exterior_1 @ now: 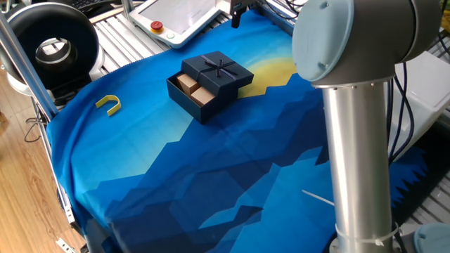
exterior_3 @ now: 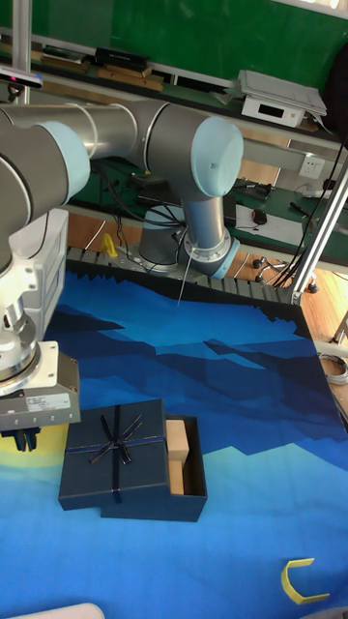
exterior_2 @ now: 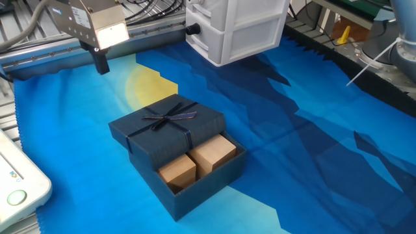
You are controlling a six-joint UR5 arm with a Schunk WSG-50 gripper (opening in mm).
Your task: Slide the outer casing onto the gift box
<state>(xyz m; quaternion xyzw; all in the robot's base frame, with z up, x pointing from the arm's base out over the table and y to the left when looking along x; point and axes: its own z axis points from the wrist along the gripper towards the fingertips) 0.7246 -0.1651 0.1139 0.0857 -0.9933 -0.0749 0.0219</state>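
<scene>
The outer casing [exterior_1: 219, 69] [exterior_2: 167, 126] [exterior_3: 115, 456], a navy shell with a ribbon cross and bow, covers part of the gift box [exterior_1: 190, 100] [exterior_2: 202, 184] [exterior_3: 191, 474]. The box's tan blocks [exterior_2: 195, 162] show at its uncovered end. My gripper [exterior_1: 238, 14] [exterior_2: 102, 64] hangs beyond the casing's far edge, above the yellow patch of the cloth, apart from the casing. Its dark fingers are together and hold nothing. In the tall view my gripper [exterior_3: 23, 435] is to the casing's left, in plain view.
A white drawer unit [exterior_2: 237, 26] stands at the cloth's far edge. A yellow U-shaped piece [exterior_1: 108, 104] [exterior_3: 301, 581] lies on the cloth away from the box. A white pendant [exterior_1: 179, 17] and a black round device [exterior_1: 53, 43] sit off the cloth. The arm's column [exterior_1: 358, 154] rises at the right.
</scene>
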